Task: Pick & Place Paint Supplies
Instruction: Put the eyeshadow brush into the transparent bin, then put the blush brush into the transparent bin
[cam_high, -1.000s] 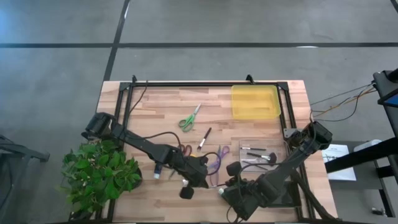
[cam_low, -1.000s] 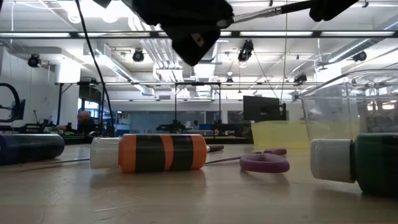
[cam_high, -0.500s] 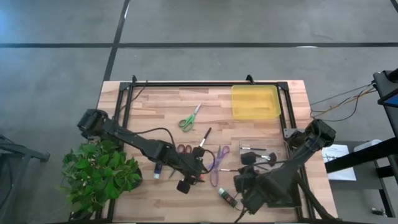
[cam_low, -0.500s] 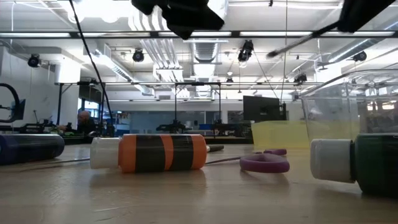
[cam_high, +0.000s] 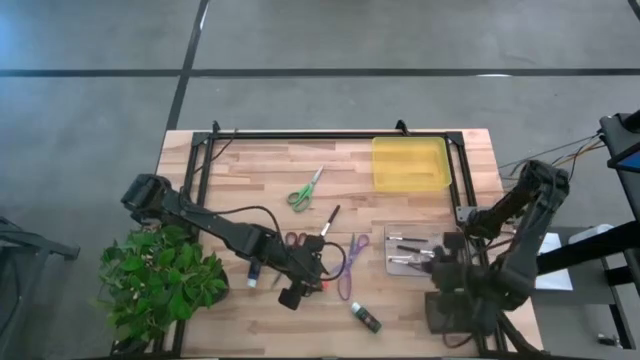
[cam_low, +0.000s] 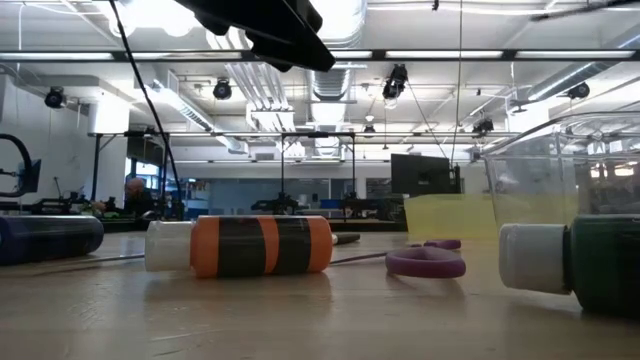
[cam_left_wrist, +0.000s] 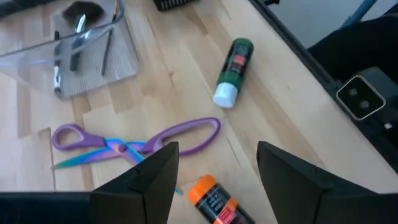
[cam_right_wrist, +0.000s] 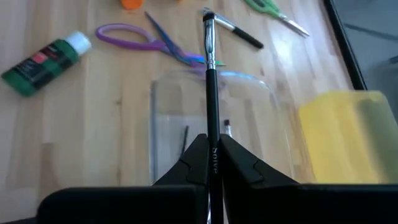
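- My right pincer (cam_right_wrist: 210, 163) pinches a thin black brush (cam_right_wrist: 209, 93) above the clear tray (cam_right_wrist: 214, 130), near the tabletop's (cam_high: 400, 310) right edge.
- My left pincer (cam_left_wrist: 214, 171) hangs spread over the orange paint tube (cam_left_wrist: 214, 200), purple scissors (cam_left_wrist: 134, 142) just beside.

We've got the orange tube (cam_left_wrist: 214, 200) lying flat near the front edge, white cap to the left, and the green tube (cam_left_wrist: 232, 72) on its side off to its right. Purple scissors (cam_left_wrist: 134, 140) lie flat between them, a bit farther back. One thin black brush (cam_right_wrist: 210, 87) is up in the air, gripped over the clear tray (cam_right_wrist: 214, 134).
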